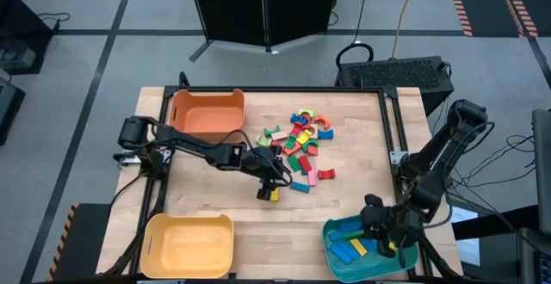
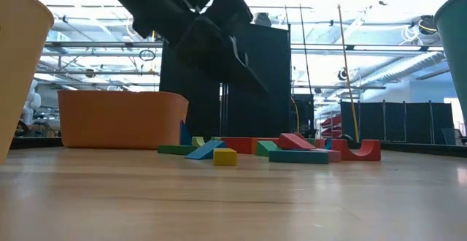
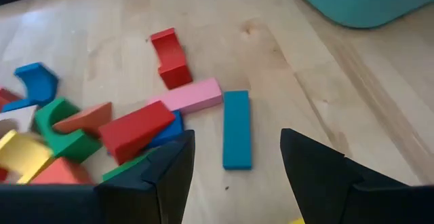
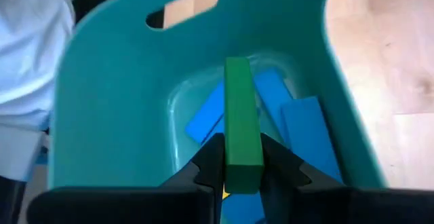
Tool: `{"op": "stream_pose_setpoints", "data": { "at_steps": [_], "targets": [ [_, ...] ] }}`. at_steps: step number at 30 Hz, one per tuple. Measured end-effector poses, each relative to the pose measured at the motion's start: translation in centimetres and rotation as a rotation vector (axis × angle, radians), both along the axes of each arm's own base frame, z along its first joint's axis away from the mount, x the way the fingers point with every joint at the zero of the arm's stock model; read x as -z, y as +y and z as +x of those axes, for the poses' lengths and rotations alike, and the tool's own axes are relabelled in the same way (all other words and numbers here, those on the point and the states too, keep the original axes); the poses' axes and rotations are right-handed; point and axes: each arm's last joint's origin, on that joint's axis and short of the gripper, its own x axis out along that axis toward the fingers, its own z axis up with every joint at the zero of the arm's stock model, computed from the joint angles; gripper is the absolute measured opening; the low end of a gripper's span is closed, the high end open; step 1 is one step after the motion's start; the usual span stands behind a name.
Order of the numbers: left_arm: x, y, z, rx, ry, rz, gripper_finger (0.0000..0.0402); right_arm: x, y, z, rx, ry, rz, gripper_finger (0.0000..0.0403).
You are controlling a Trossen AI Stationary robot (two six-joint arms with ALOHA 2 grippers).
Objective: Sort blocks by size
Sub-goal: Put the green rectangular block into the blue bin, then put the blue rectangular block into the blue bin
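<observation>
Across the wooden table point(image 1: 362, 189) nothing with readable writing or a brand mark is showing anywhere. An orange bin point(image 1: 207, 112) is sitting at the far left, a yellow bin point(image 1: 188, 245) at the near left and a teal bin point(image 1: 337, 254) at the near right. Heaped in the middle, the blocks point(image 1: 300, 138) are lying jumbled: red arches, a pink bar point(image 3: 193, 96), a teal bar point(image 3: 237, 129), green, yellow and blue pieces, some leaning on each other. Over the pile's near edge the left gripper point(image 3: 234, 166) is hovering with its fingers spread apart, nothing between them, a small yellow cube point(image 2: 225, 156) lying just below. Over the teal bin the right gripper point(image 4: 237, 163) is pinching a long green bar point(image 4: 241, 115), with blue bars point(image 4: 305, 132) lying flat beneath it.
</observation>
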Motion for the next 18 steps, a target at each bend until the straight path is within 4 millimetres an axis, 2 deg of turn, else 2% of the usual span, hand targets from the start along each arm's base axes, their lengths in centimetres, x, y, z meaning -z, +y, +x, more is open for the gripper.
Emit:
{"op": "stream_pose_setpoints", "data": {
  "at_steps": [8,18],
  "targets": [
    [1.5,-0.3,0.7,0.044,-0.018,0.005,0.0219,1.8,0.9,0.8,0.026,0.033,-0.042,0.006],
    [1.2,-0.3,0.9,0.055,-0.046,0.021,0.0219,2.2,0.8,1.0,0.093,-0.019,-0.102,0.0128]
  ]
}}
